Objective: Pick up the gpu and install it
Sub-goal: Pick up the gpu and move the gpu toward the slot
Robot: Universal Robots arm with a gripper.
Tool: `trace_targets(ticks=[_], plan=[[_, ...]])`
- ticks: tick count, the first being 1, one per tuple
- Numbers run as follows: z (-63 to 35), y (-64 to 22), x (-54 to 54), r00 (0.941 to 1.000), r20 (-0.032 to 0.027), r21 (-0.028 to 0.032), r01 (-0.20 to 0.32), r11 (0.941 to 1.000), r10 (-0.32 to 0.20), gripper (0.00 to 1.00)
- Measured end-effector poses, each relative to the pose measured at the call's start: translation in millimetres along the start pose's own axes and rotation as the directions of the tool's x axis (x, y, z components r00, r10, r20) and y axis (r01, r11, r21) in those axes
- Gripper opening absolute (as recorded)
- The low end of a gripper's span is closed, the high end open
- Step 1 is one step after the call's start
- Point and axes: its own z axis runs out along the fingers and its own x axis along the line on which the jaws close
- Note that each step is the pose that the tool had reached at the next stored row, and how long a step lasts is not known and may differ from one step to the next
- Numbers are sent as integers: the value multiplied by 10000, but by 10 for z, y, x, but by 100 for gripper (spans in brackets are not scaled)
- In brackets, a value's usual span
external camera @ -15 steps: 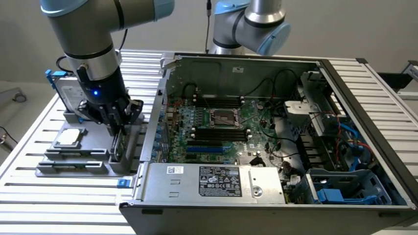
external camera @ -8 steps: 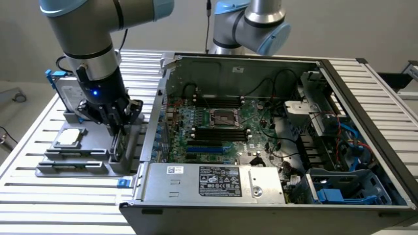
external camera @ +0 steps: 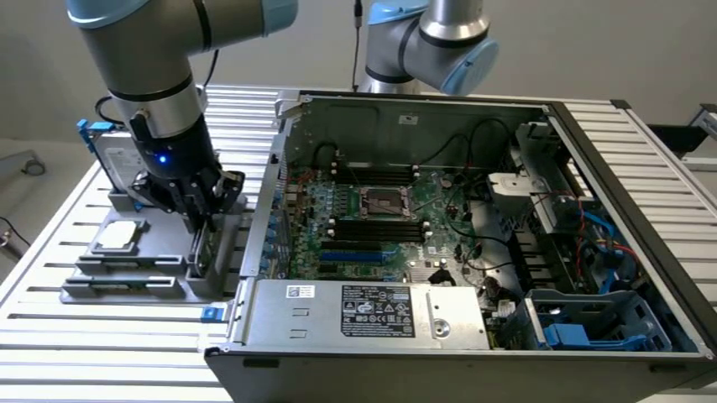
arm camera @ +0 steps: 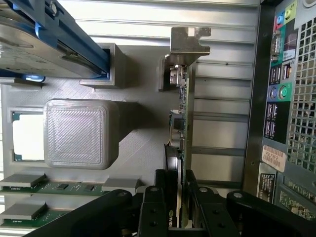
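gpu (arm camera: 180,123): standing on edge in a slot of the grey holder (external camera: 123,285), silver bracket (arm camera: 190,42) at the end away from the jaws.
jaws: closed on the gpu, one finger against each face.
holder: on the bench (external camera: 45,336), just beside the open case (external camera: 381,117), on the exterior view's left.
drive (external camera: 107,155): blue-framed, upright at the holder's back.

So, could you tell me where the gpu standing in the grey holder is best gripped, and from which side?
Pinch the gpu across its flat faces, board and cooler shroud, near the free top edge, coming down from above: it stands on edge in the holder. The hand straddles it so.
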Motion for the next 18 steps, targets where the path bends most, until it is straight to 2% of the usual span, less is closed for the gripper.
trace_targets(ticks=[3, 9, 15, 18], plan=[[-22, 0, -1, 10000, 1, -21, 1, 10000, -1, 27], [-143, 1, 5, 10000, 6, -141, 2, 9999, -2, 27], [-305, 2, 13, 10000, 13, -286, 4, 9996, -4, 27], [-410, 2, 14, 10000, 16, -323, 3, 9995, -2, 27]])
